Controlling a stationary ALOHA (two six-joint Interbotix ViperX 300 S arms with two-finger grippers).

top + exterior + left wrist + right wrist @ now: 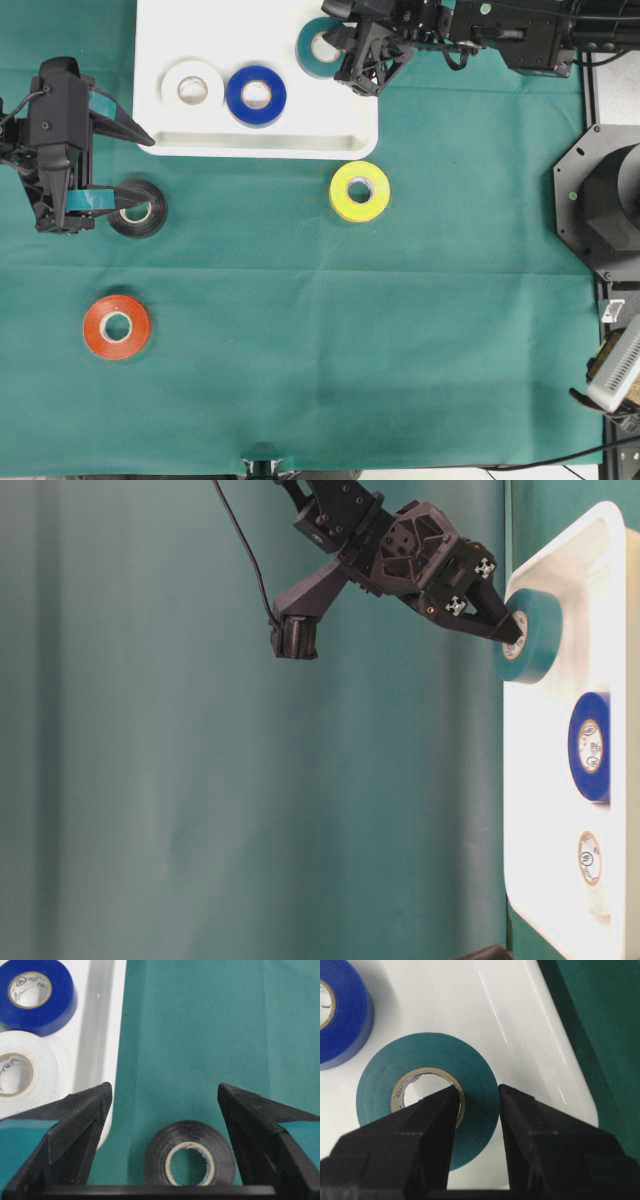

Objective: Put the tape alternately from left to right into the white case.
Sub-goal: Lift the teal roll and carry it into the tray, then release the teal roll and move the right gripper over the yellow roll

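I see the right gripper [477, 1097] clamped on the teal roll [427, 1095], one finger through the core, over the white case [255, 140]; whether the roll touches the floor is hard to tell. Blue roll [256, 95] and white roll [192, 89] lie inside. Left gripper [162, 1105] gapes wide, holding nothing, above the black roll [190, 1159]. Yellow roll [360, 190] and red roll [116, 326] sit on the green cloth [350, 350].

A green cloth [400, 340] covers the table beneath everything.
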